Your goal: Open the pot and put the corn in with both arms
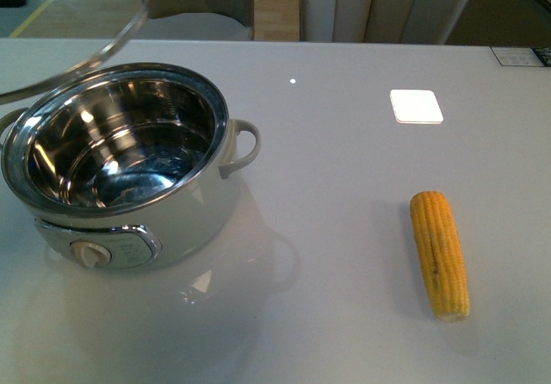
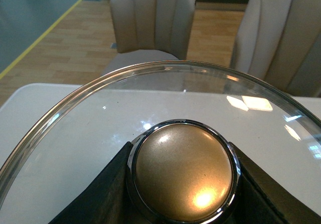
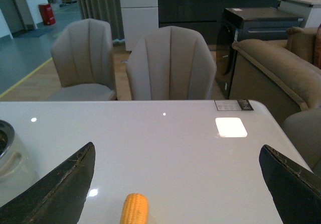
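- Where the robot's own tooling sits closest, item 1: left gripper (image 2: 183,181), its 2 black fingers (image 2: 108,189) pressed against either side of a bronze knob (image 2: 183,169), clamped on it.
- Item 2: glass lid (image 2: 90,128), round, clear, metal-edged, carried by that knob. In the front view its rim shows at the upper left, raised above and behind the pot, tilted.
- Item 3: right gripper (image 3: 176,151), 2 black fingers spread wide, nothing between them. It hangs over the white table (image 1: 327,332), holding nothing.
- Item 4: corn (image 1: 440,255), 1 yellow-orange cob, husk off, lying flat on the table at the near right. Its long axis runs near to far, leaning slightly left at the far end. In the right wrist view 1 end shows low between the spread fingers, apart from both.
- Item 5: pot (image 1: 207,216), pale grey-white body, on the table at the near left, well apart from the corn. It stands uncovered, its shiny steel bowl and rim exposed. A dial (image 1: 89,253) sits on the front panel. Of the 2 loop handles, the right one (image 1: 246,147) is in full view and the left one shows only at the frame edge.
- Item 6: bright square light patch (image 1: 417,106) on the tabletop, beyond the corn.
- Item 7: small printed label (image 1: 521,56) at the table's far right edge.
- Item 8: 2 beige upholstered chairs (image 3: 170,63) just behind the table.
- Item 9: sofa (image 3: 271,68), beige, farther off at the right.
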Controlling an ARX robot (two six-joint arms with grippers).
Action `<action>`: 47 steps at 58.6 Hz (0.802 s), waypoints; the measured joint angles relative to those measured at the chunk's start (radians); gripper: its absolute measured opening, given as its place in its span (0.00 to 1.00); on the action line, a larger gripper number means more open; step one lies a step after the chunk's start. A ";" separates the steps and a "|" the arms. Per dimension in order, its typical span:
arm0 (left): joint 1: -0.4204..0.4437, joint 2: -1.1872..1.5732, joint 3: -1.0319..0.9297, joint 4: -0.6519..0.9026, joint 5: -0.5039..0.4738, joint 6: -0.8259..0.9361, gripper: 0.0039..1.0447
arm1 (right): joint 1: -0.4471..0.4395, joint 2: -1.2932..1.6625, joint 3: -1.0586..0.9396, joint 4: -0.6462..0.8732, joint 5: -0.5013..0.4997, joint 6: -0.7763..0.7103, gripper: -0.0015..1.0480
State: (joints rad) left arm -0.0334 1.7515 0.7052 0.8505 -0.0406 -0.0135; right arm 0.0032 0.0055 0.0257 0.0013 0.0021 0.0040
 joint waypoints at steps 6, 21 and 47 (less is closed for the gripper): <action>0.091 0.003 0.000 0.031 0.003 0.010 0.44 | 0.000 0.000 0.000 0.000 0.000 0.000 0.92; 0.343 0.114 0.000 0.139 0.008 0.051 0.44 | 0.000 0.000 0.000 0.000 0.000 0.000 0.92; 0.558 0.518 0.066 0.324 0.041 0.080 0.43 | 0.000 0.000 0.000 0.000 0.000 0.000 0.92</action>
State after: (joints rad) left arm 0.5251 2.2696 0.7715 1.1744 0.0006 0.0662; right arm 0.0032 0.0055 0.0257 0.0013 0.0021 0.0036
